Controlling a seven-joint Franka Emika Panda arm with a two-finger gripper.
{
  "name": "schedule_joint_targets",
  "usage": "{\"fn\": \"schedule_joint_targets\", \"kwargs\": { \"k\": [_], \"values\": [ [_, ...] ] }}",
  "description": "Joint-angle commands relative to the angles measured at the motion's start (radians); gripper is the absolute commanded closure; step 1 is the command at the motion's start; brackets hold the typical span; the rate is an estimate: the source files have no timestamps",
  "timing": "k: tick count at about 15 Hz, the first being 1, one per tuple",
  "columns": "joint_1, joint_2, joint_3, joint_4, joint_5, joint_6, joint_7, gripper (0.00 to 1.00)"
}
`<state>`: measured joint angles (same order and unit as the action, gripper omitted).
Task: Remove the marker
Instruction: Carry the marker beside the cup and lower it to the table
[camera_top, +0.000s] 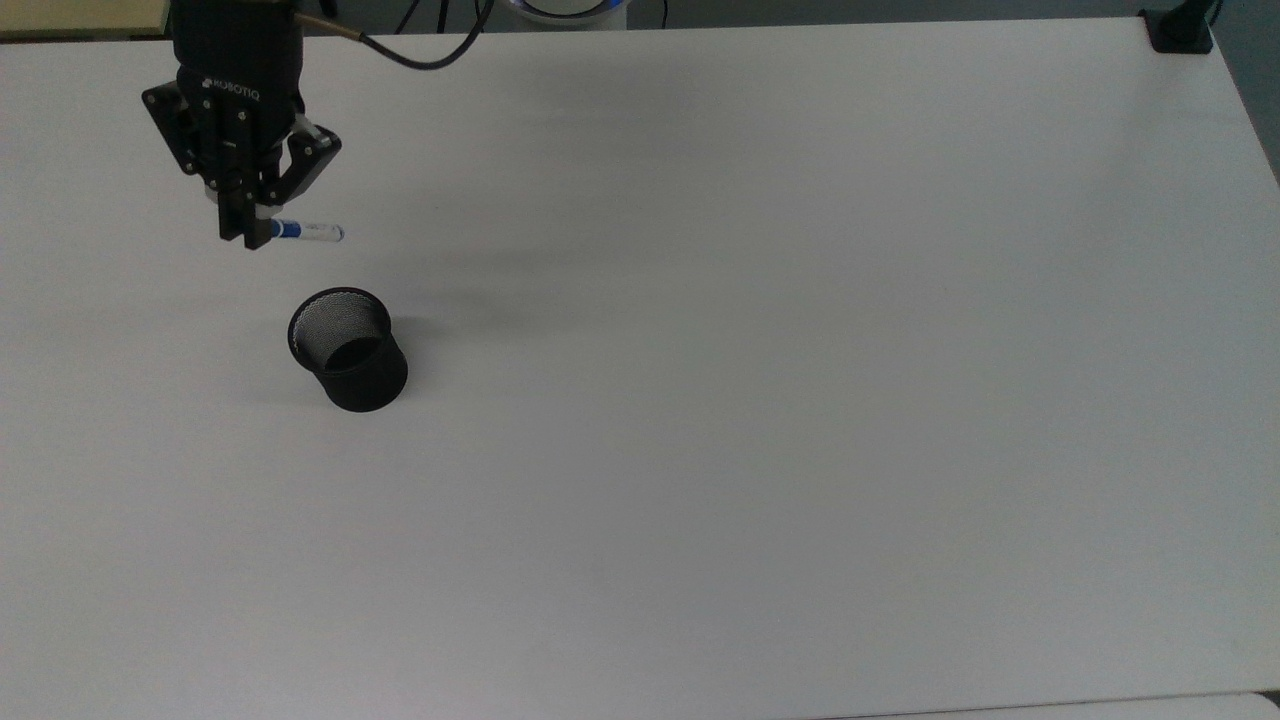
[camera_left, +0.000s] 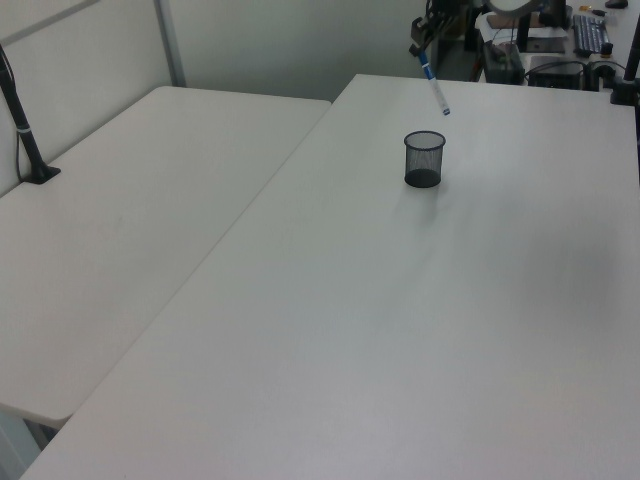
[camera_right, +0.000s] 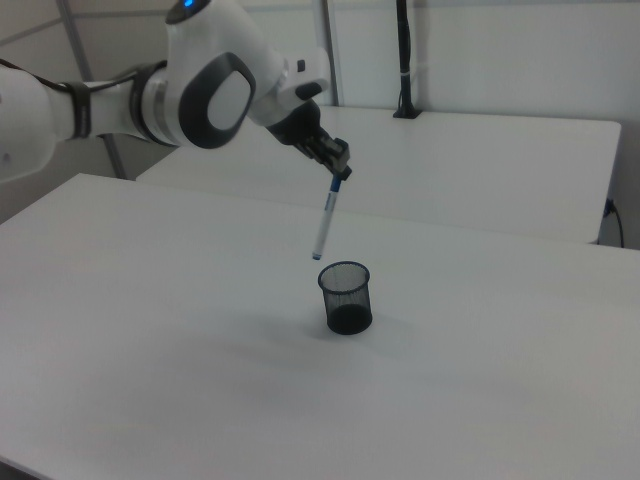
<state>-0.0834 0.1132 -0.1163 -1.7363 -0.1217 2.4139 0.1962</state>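
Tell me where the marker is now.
The marker hangs in the air from the gripper, clear above the black mesh cup in the right view.

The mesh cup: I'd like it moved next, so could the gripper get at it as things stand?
Probably not yet. The gripper is shut on the marker, held in the air above the black mesh cup. The white table around the cup is bare, so only the marker hinders.
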Motion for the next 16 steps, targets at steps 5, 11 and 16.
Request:
{"fn": "schedule_joint_targets", "kwargs": {
  "k": [5,11,16],
  "values": [
    [0.089,0.121,0.073,-0.023,0.008,-0.115,-0.067,0.98],
    [0.137,0.275,0.083,0.004,0.005,-0.102,-0.063,0.98],
    [0.142,0.35,0.083,0.053,0.005,-0.064,-0.055,0.98]
  ]
}}
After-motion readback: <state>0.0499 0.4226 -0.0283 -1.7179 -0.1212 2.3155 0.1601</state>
